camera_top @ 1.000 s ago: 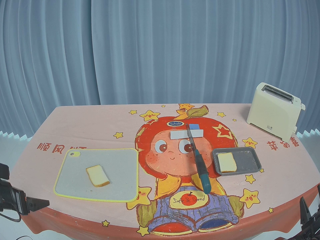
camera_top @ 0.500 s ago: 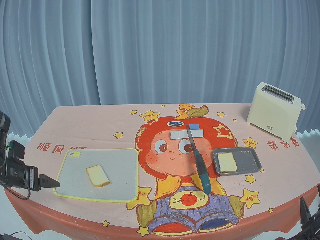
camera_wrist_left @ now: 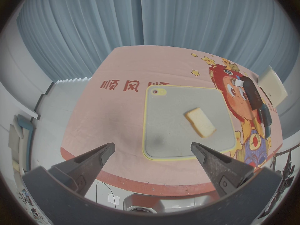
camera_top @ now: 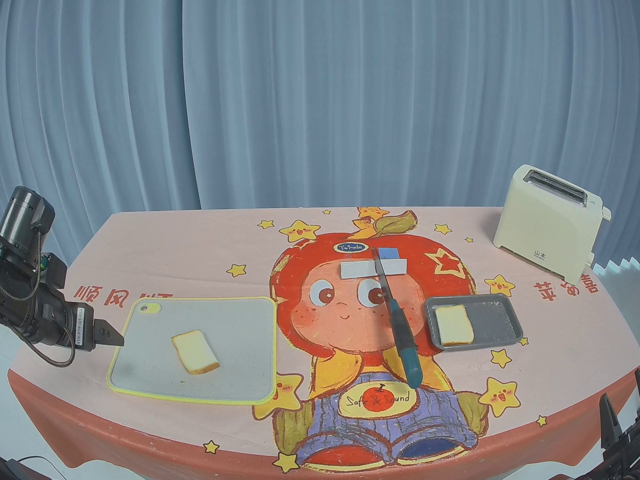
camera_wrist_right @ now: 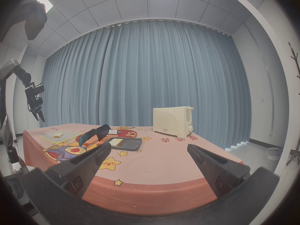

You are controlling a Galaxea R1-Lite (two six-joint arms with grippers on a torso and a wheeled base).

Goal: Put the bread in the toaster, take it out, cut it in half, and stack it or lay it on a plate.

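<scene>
Table [camera_top: 200,255] holds two bread slices [camera_top: 195,352] [camera_top: 454,324], one toaster [camera_top: 548,223]; left gripper [camera_wrist_left: 152,146] and right gripper [camera_wrist_right: 148,147] spread wide

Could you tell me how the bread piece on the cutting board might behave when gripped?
The small pale crusted bread piece looks thin and light, so probably easy to lift. Lying flat on the yellow-rimmed grey cutting board, it may slide, not roll, when nudged.

The right claw [camera_top: 620,395] is cut off by the head view's corner, well in front of the toaster [camera_top: 550,221]. The toaster's slots hide whatever is inside.
</scene>
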